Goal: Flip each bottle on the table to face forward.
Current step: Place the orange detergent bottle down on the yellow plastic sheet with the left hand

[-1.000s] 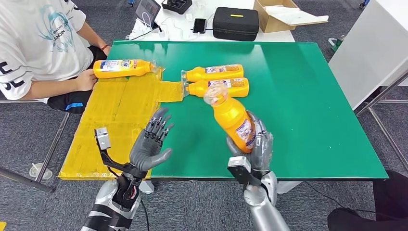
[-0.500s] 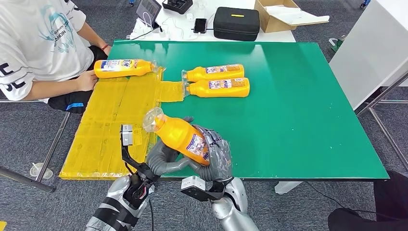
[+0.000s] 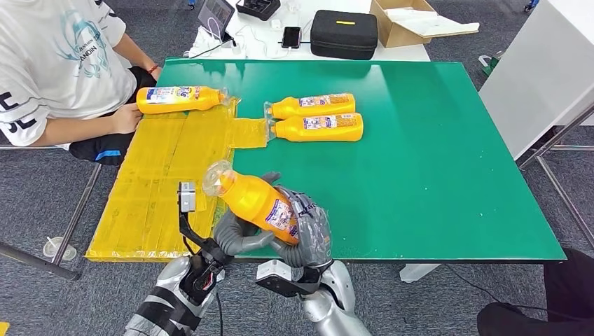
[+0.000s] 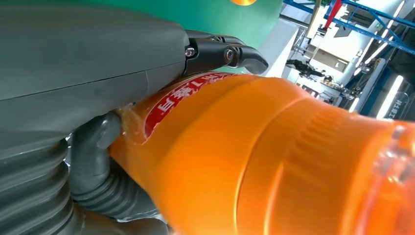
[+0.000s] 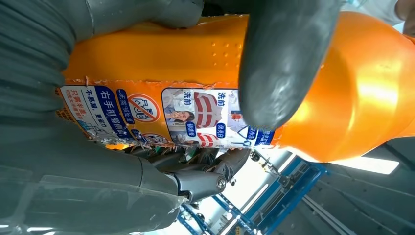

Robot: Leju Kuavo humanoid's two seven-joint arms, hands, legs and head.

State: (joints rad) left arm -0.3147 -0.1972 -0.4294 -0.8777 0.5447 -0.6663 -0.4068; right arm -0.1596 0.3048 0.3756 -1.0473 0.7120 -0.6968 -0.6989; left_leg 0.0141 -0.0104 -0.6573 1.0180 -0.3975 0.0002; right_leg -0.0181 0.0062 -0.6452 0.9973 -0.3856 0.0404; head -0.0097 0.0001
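Note:
An orange bottle (image 3: 256,199) with a clear cap is held in the air over the table's front edge, cap pointing left and up. My right hand (image 3: 308,227) grips its labelled lower body, the thumb (image 5: 284,63) across the bottle (image 5: 342,83). My left hand (image 3: 235,236) cups it from beneath, with the bottle (image 4: 274,161) lying against that hand (image 4: 88,88). Two more orange bottles (image 3: 312,106) (image 3: 319,127) lie side by side mid-table, caps to the left. Another bottle (image 3: 178,99) lies on the yellow mat (image 3: 161,175).
A person in a white shirt (image 3: 56,63) sits at the table's left, one hand (image 3: 126,115) at the bottle on the mat. The green table (image 3: 434,175) is bare on its right half. A black case (image 3: 343,33) and cardboard box (image 3: 413,19) sit on a table behind.
My right hand has carried the bottle left from the table's middle front to my left hand, which has closed in under it. In the last half second the bottle shifted slightly further left.

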